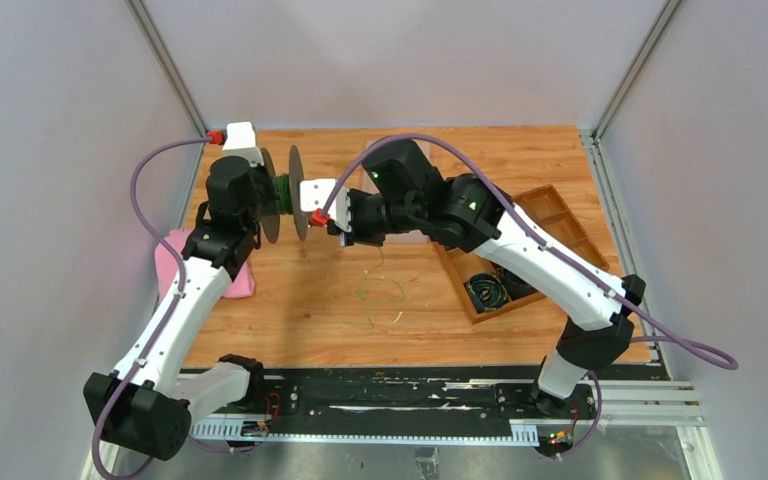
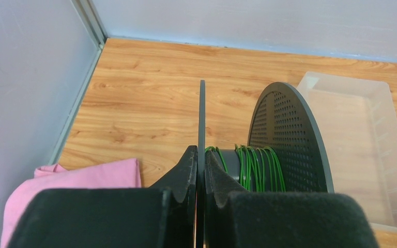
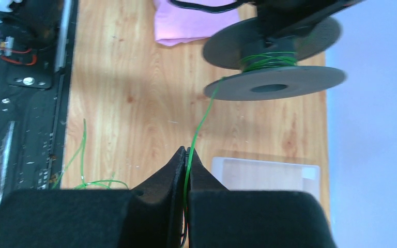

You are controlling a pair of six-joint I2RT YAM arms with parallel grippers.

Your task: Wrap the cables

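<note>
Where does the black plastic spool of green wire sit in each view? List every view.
Top external: black plastic spool of green wire upper left of centre.
Left wrist: spool centre-right, near flange in the jaws.
Right wrist: spool upper right, its wire strand in the jaws.
Shared landmark: pink cloth.

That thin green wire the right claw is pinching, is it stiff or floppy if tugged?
Probably floppy: the green wire runs in a gentle curve from the right gripper to the spool, and its loose tail lies in wandering loops on the table. It looks thin and light, so it may slip from the grip if pulled hard.
</note>
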